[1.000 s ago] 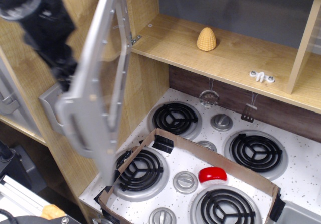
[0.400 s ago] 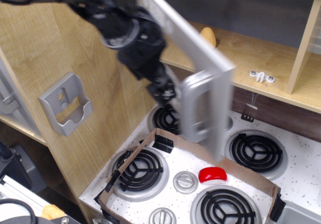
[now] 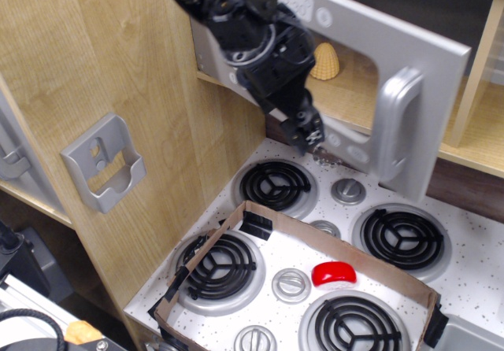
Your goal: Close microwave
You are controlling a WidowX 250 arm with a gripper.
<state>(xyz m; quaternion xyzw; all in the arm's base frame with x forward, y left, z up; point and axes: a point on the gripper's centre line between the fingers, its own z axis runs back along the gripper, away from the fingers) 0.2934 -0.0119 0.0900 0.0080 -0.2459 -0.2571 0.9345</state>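
Observation:
The microwave's silver-grey door (image 3: 370, 44) stands swung most of the way across its opening, still ajar, with its free edge and big loop handle (image 3: 396, 123) at the right. Round buttons (image 3: 303, 5) run along its lower part. Through the clear window I see a yellow cone-shaped toy (image 3: 324, 61) on the wooden floor of the cavity. My black gripper (image 3: 309, 137) reaches down from the upper left and lies against the door's outer face near its lower edge, left of the handle. Its fingers look pressed together and hold nothing.
A small grey bracket holder (image 3: 102, 162) hangs on the wooden side wall at left. Below is a toy stove with several black burners (image 3: 276, 186) and silver knobs. A cardboard frame (image 3: 331, 245) lies on it around a red object (image 3: 333, 273).
The door has swung from wide open at the left across to the right, nearly over the cavity. My arm has followed it from behind the door to its outer face.

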